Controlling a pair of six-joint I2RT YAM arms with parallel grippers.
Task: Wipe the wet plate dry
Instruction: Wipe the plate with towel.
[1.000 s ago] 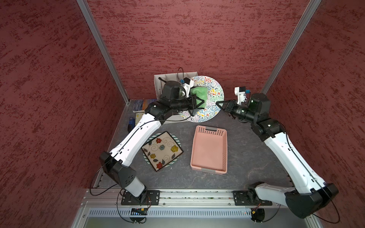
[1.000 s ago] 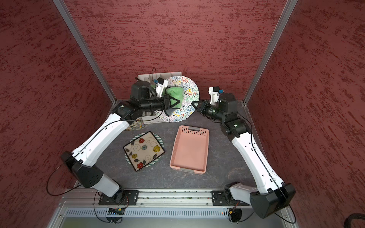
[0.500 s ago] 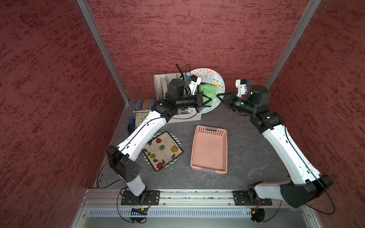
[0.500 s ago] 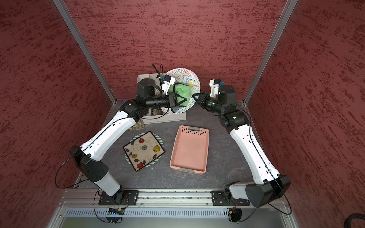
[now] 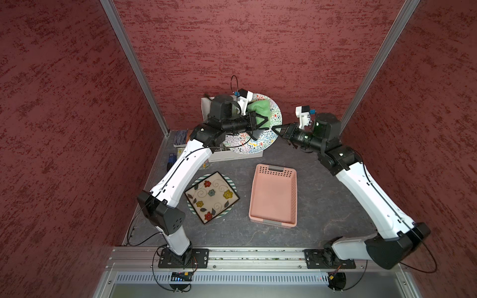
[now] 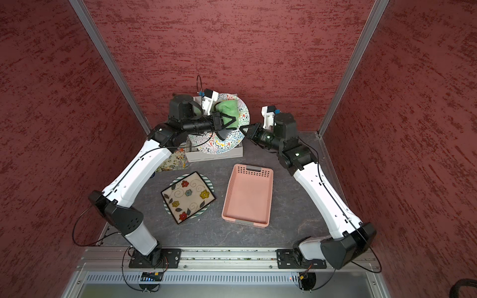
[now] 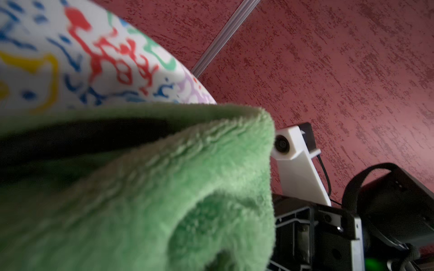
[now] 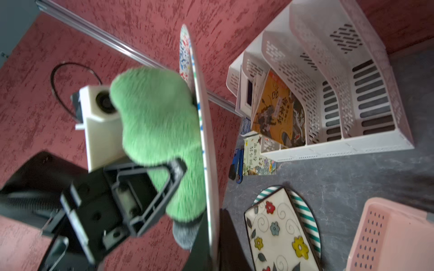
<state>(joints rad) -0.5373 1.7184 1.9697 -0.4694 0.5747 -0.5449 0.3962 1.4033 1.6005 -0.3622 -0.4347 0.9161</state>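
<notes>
I record the left pincer point(image 5: 258, 127), pinching the green cloth point(image 5: 259, 108), now on the middle part of the patterned plate point(image 5: 247, 145), which the right pincer point(image 5: 275, 128) clamps above the counter point(image 5: 322, 206); wiping proceeds.

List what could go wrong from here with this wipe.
1. The right jaws pinch the patterned plate only at its rim, tilted in the air; a push from the green cloth could twist it loose onto the white organizer nearby.
2. That cloth, in the left jaws, is bunched, so it may miss wet patches.
</notes>
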